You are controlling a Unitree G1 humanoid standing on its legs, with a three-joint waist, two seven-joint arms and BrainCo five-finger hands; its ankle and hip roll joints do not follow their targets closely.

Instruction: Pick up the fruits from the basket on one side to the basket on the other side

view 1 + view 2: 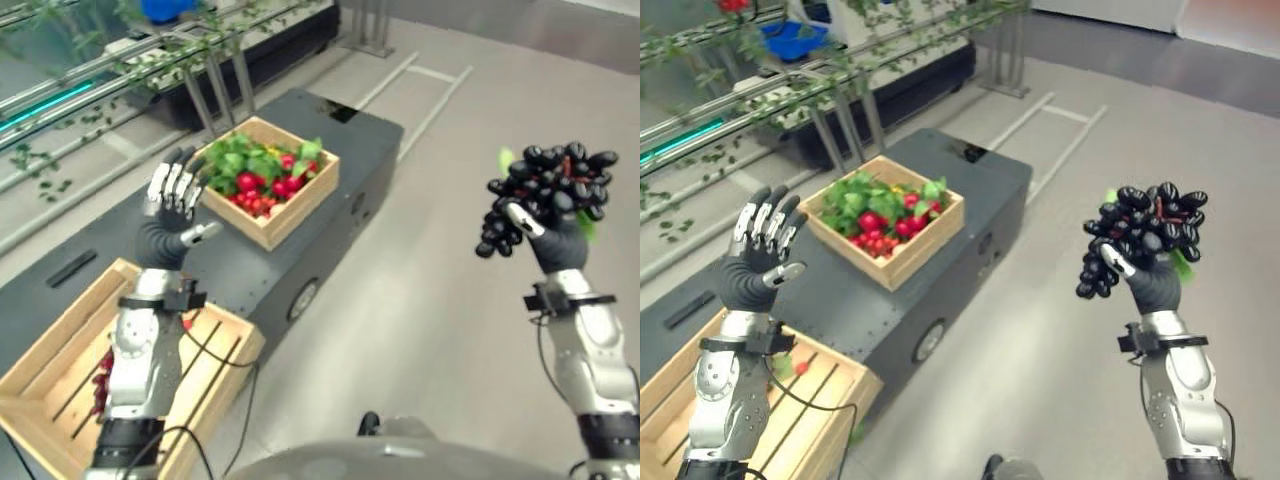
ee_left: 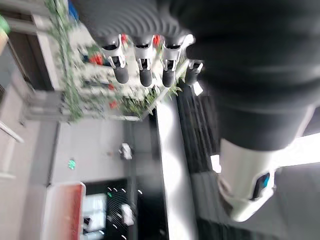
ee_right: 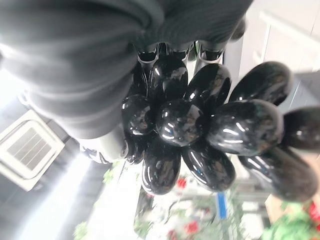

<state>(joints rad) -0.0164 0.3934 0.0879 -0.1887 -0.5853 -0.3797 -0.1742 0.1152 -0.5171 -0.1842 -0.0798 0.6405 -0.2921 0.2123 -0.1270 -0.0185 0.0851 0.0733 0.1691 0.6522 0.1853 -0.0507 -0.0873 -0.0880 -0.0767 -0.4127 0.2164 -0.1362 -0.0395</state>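
While we read the scene: our right hand (image 1: 556,238) is raised well off to the right, above the grey floor (image 1: 430,260), far from both baskets.
Right hand: we have the fingers curled round a bunch of glossy black grapes (image 1: 548,190), lifted high, so the hanging berries would clear the crate rims on the way across, we judge.
Left hand: our left hand (image 1: 760,258) is up with fingers straight and spread, holding nothing, palm facing inward; it seems parked out of the carrying path.
Source basket, by our guess: the light wooden crate of red fruits and green leaves (image 1: 268,180) sits on the dark grey worktop (image 1: 250,265).
Other basket: the slatted light wooden crate (image 1: 60,370) lies at lower left, nearly bare, some red fruit beside our left arm.
Next: carrying the grapes over to a crate.
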